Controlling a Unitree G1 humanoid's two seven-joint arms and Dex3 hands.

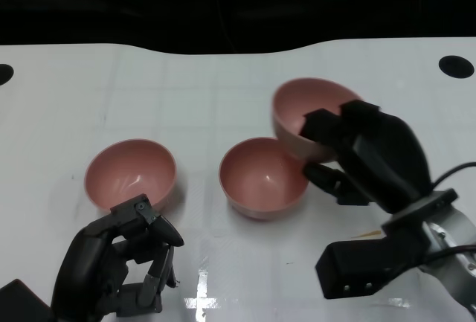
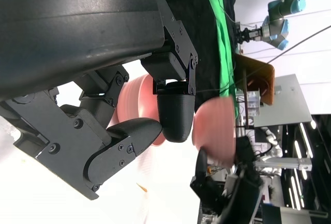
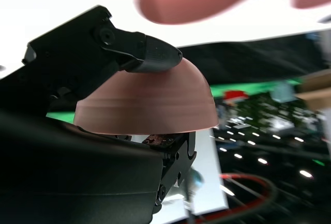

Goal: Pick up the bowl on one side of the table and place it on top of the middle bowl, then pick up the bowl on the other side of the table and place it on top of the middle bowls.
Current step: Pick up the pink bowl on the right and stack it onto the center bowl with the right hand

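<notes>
- The left hand (image 1: 123, 266) sits at the table's (image 1: 223, 84) near edge, fingers curled inward around nothing.
- The right hand (image 1: 364, 155), just right of the middle bowl, grips the tilted bowl (image 1: 305, 114) by its rim (one finger lies over the outer wall in the right wrist view).
- The left bowl (image 1: 130, 173) stands upright just beyond the left hand.
- The middle bowl (image 1: 262, 177) stands mid-table; the held bowl is raised just behind its right rim.
</notes>
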